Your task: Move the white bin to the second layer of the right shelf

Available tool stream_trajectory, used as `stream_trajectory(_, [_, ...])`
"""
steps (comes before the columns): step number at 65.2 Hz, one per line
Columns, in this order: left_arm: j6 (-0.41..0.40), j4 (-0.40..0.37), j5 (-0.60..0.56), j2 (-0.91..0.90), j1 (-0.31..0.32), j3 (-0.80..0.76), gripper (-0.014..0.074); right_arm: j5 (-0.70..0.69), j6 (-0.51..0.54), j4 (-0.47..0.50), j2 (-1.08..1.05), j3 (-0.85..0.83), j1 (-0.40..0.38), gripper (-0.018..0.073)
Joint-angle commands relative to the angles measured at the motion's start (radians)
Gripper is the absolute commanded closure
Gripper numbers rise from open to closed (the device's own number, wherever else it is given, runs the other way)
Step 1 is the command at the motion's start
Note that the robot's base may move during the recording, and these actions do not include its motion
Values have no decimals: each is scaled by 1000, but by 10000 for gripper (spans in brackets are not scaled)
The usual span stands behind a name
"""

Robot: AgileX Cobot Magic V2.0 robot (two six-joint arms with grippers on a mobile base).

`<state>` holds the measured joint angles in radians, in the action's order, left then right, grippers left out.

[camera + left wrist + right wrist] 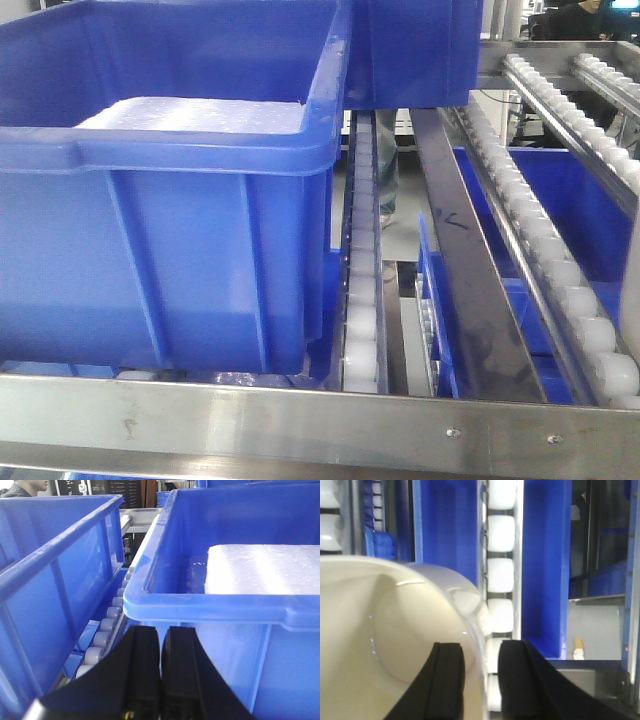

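The white bin (380, 630) fills the left half of the right wrist view, glossy and off-white, with its empty inside facing the camera. My right gripper (481, 647) straddles its rim, one black finger (447, 680) inside the wall and the other outside, shut on it. The bin hangs over a white roller track (500, 575). My left gripper (161, 630) is shut with nothing in it, just in front of and below the rim of a blue crate (210, 605). Neither gripper shows in the front view, but part of the bin does, at the right edge.
A large blue crate (170, 260) holding a white slab (190, 115) sits on the shelf behind a steel front rail (300, 415). A second blue crate (55, 580) stands to its left. Roller tracks (362, 300) and sloping roller rails (560, 270) run rearward, with more blue crates below.
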<state>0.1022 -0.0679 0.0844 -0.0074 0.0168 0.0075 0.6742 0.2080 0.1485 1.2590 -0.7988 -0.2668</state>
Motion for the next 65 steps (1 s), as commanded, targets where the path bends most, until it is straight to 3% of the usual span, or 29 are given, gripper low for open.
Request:
stream_trajectory(1, [-3, -6, -84, -13, 0, 37, 512, -34, 11, 17, -56, -38, -4, 257])
stream_trajectory(27, [-3, -6, -84, -13, 0, 37, 512, 30, 11, 16, -289, -37, -3, 265])
stream_trajectory(33, [-3, -6, -84, -13, 0, 37, 512, 52, 11, 17, -335, -37, 0, 332])
stream_trajectory(44, [-3, -6, -84, -13, 0, 37, 512, 116, 11, 17, -388, -17, 44, 510])
stream_trajectory(65, [-3, -6, -84, -13, 0, 37, 512, -3, 11, 72, -575, 145, 181, 502])
